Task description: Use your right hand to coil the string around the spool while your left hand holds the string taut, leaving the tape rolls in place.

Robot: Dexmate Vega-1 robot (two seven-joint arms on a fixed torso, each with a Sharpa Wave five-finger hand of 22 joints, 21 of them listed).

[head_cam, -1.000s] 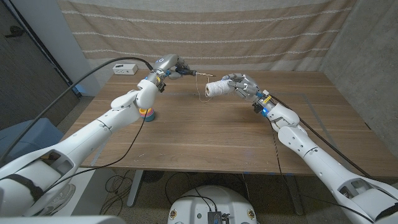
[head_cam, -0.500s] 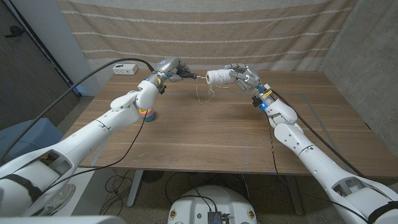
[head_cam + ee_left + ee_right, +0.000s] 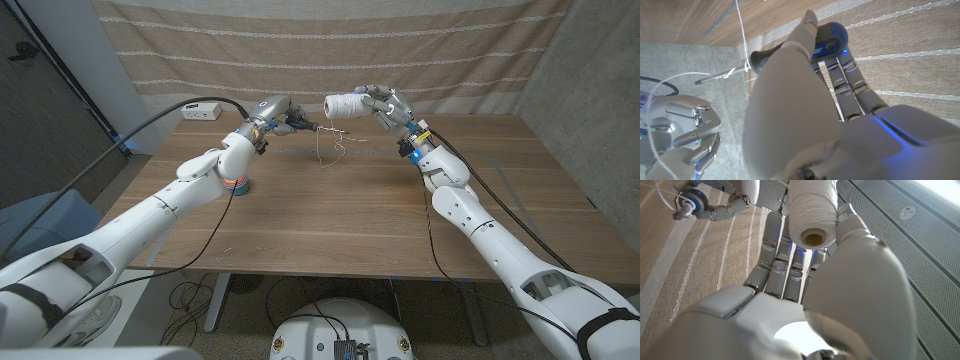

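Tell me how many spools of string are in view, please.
1. The spool, wound with white string, is held up by the right hand above the table's far side. Others may be hidden behind the arms.

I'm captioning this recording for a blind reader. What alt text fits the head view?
The right hand holds a white spool aloft over a wooden table while the left hand grips a screwdriver tied with string, which hangs in loose loops between them. Colourful tape rolls sit beside the left arm.

Left robot hand [image 3: 805, 100] grips a screwdriver [image 3: 742, 37].
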